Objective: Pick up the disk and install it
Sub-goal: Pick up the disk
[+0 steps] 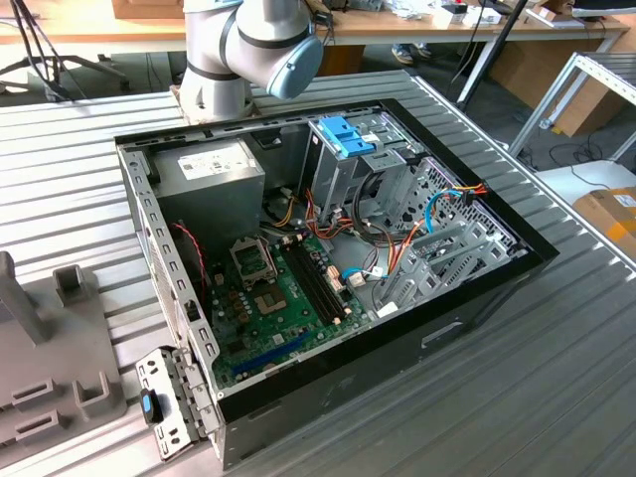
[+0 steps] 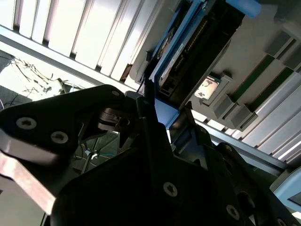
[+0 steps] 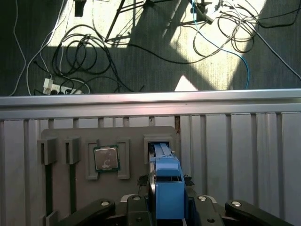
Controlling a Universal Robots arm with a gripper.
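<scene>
— Where are you working?
— My arm [image 1: 248,40] rises from a ribbed metal counter [image 1: 556,378]. Past the counter's edge, in the first wrist view, there is grey floor [image 3: 141,70] with patches of sun, loose cables [image 3: 84,52] and a power strip [image 3: 51,85].
— What sits on the counter?
— An open black case [image 1: 397,368] lying on its side. Inside are a green board [image 1: 288,298], a grey power box [image 1: 214,174] and a metal cage [image 1: 348,169] with blue tabs. A grey holder [image 1: 40,378] sits on the exterior view's left of the case.
— And in the holder?
— A square chip [image 3: 106,158] lies in one recess. The disk [image 3: 162,153] stands on edge at the slot beside it, with its blue bracket towards me.
— Your pincer?
— My pincer [image 3: 168,193] straddles the disk. Its black fingers [image 3: 151,193] are closed against the bracket on both sides, so I have hold of it.
</scene>
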